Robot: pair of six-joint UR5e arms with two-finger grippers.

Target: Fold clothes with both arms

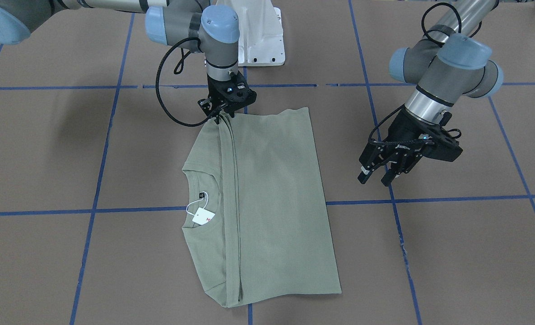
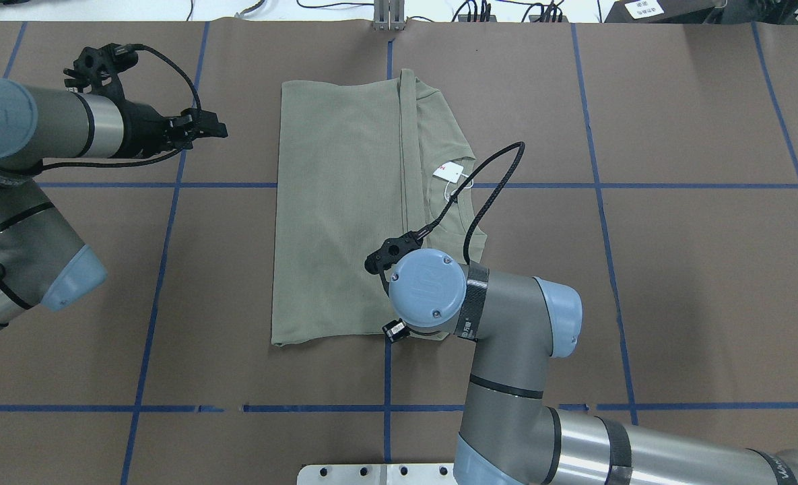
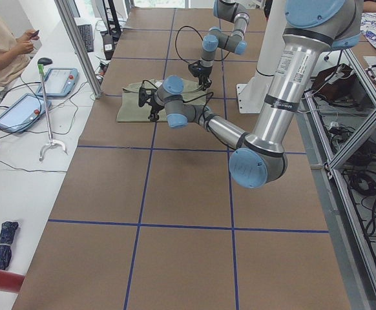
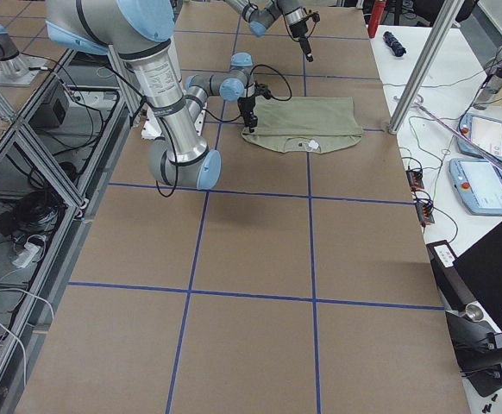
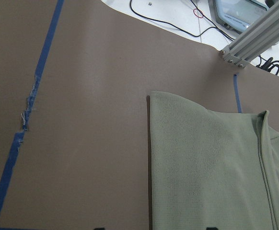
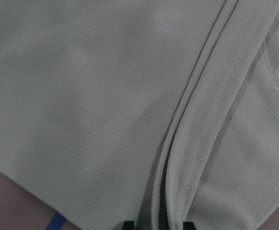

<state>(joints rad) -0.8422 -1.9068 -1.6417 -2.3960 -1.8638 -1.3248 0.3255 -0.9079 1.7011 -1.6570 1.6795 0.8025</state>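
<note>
The pale green shirt (image 1: 272, 194) lies flat on the brown table, folded lengthwise into a long rectangle, its neckline and white hang tag (image 1: 202, 215) showing on one side. My right gripper (image 1: 220, 118) points straight down at the end of the shirt's fold nearest the robot and is closing on the bunched fold edges (image 6: 178, 158). In the overhead view its wrist (image 2: 425, 289) hides the fingers. My left gripper (image 1: 375, 177) hovers open and holds nothing, off to the side of the shirt (image 2: 338, 202) over bare table. Its wrist view shows the shirt's far corner (image 5: 206, 167).
Blue tape lines (image 1: 100, 171) divide the brown table into squares. The white pedestal base (image 1: 260, 36) stands just behind the shirt. An aluminium post (image 5: 254, 38) rises at the far table edge. A seated person (image 3: 7, 45) and teach pendants (image 3: 55, 81) are beyond it.
</note>
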